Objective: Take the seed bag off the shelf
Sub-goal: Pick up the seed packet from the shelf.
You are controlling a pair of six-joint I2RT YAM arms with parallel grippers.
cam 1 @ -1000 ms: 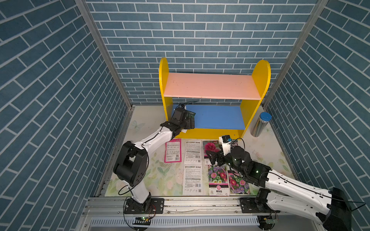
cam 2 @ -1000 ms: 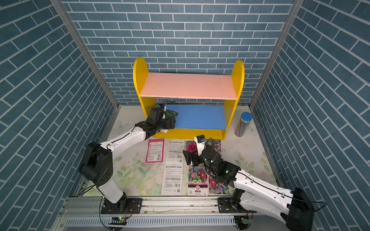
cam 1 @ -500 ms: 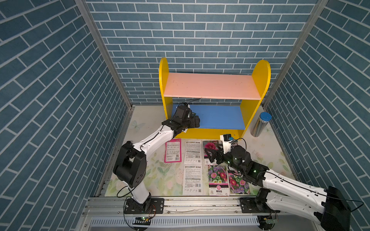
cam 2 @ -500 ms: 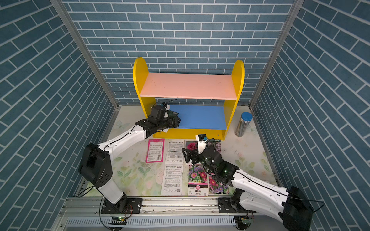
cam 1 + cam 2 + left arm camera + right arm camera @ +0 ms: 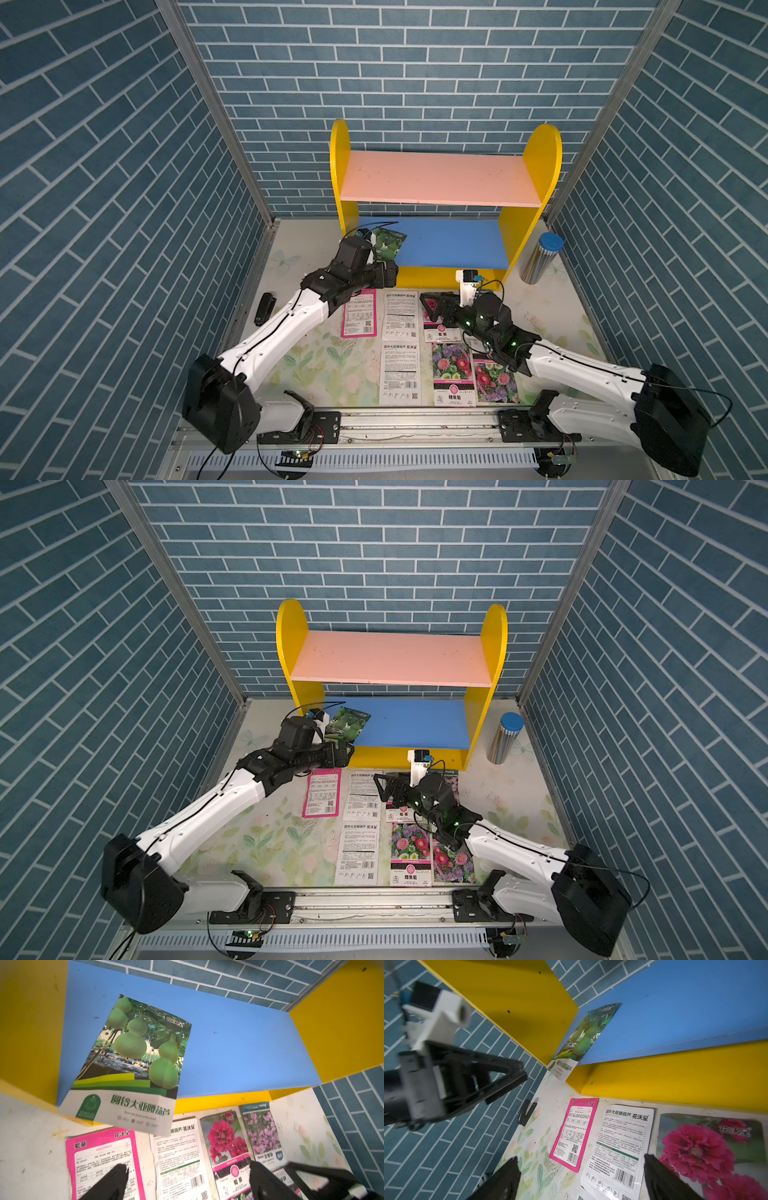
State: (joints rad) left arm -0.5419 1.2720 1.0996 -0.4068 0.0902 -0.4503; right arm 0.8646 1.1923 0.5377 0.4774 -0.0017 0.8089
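The seed bag (image 5: pixel 133 1059), green with pale gourds printed on it, lies on the shelf's blue lower board (image 5: pixel 453 245) at its left end. Its white lower edge hangs over the board's front. Both top views show it (image 5: pixel 390 242) (image 5: pixel 348 722), and the right wrist view shows it too (image 5: pixel 583 1036). My left gripper (image 5: pixel 384 274) (image 5: pixel 187 1180) is open and empty, just in front of the bag and apart from it. My right gripper (image 5: pixel 432 305) (image 5: pixel 581 1169) is open and empty, well above the packets lying before the shelf (image 5: pixel 390 658).
Several seed packets (image 5: pixel 401 345) lie flat in rows on the floral table before the shelf. A metal cylinder with a blue lid (image 5: pixel 540 257) stands right of the shelf. A small black object (image 5: pixel 264 308) lies by the left wall. Brick walls close in three sides.
My left gripper has drawn back from the bag toward the table's front, still open. The bag stays on the blue board. My right gripper has edged a little toward the shelf.
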